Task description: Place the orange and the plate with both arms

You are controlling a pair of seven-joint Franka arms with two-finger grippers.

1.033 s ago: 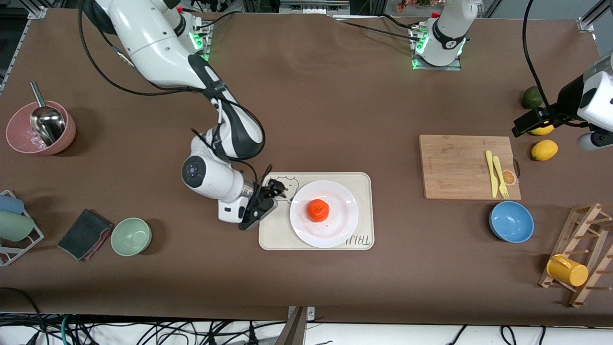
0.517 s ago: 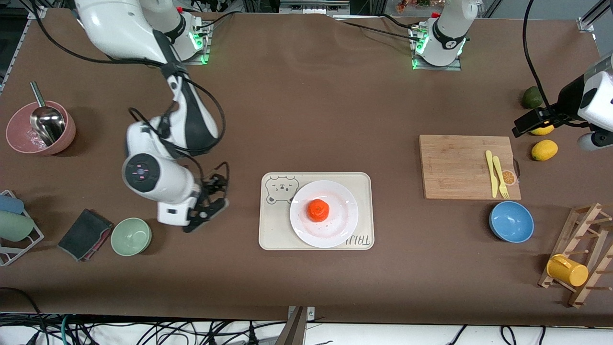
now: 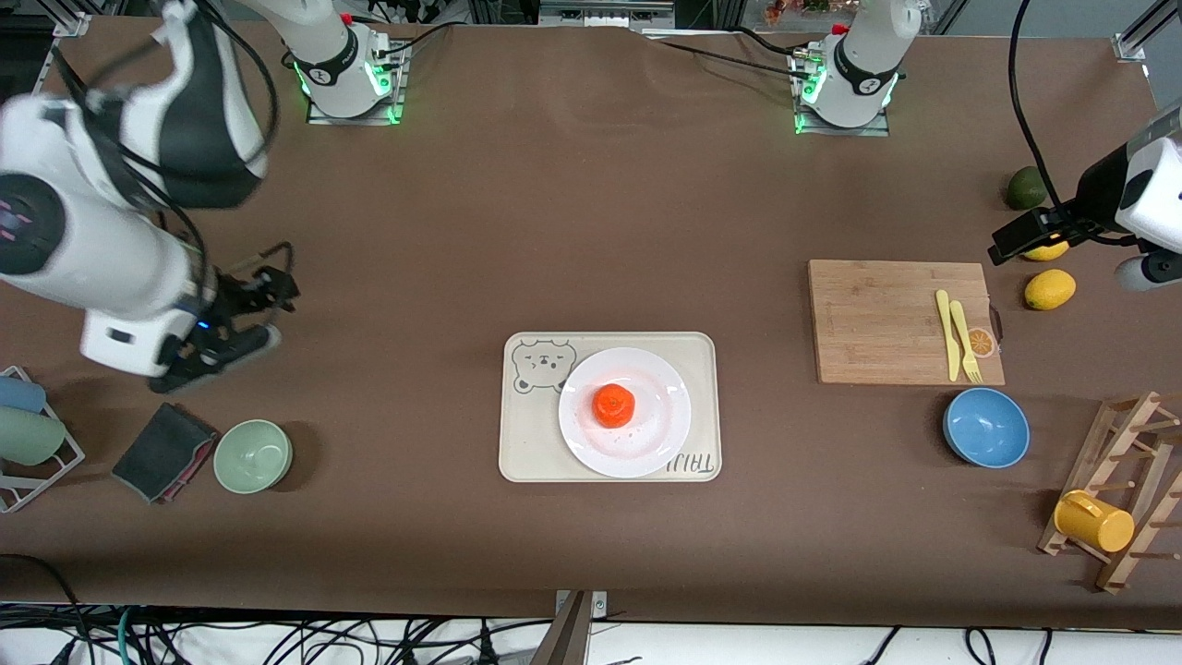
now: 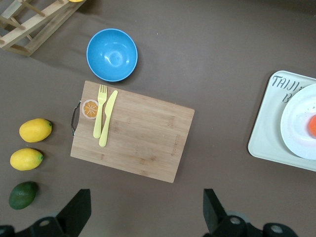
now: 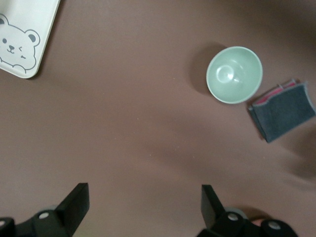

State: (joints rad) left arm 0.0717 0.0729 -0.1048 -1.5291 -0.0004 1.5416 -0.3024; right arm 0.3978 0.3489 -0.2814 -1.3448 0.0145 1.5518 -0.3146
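The orange [image 3: 613, 405] sits in the middle of the white plate [image 3: 660, 411]. The plate rests on a cream tray [image 3: 522, 443] with a bear drawing, at the table's middle. My right gripper [image 3: 251, 316] is open and empty, up in the air over bare table toward the right arm's end, well away from the tray; its wrist view [image 5: 143, 202] shows the tray's bear corner [image 5: 19, 39], the green bowl and the dark cloth. My left gripper [image 4: 145, 207] is open and empty, waiting high over the left arm's end. Its view shows the plate's edge [image 4: 296, 123] and a sliver of the orange [image 4: 313, 126].
A cutting board [image 3: 886, 319] with a yellow knife and fork, a blue bowl [image 3: 985, 427], two lemons [image 3: 1049, 288], an avocado [image 3: 1025, 187] and a mug rack [image 3: 1122, 489] lie at the left arm's end. A green bowl [image 3: 253, 455], a dark cloth [image 3: 163, 451] and a pink bowl [image 3: 78, 247] lie at the right arm's end.
My right arm has pulled back from beside the tray toward its own end of the table and risen. The orange, the plate and my left arm have not moved.
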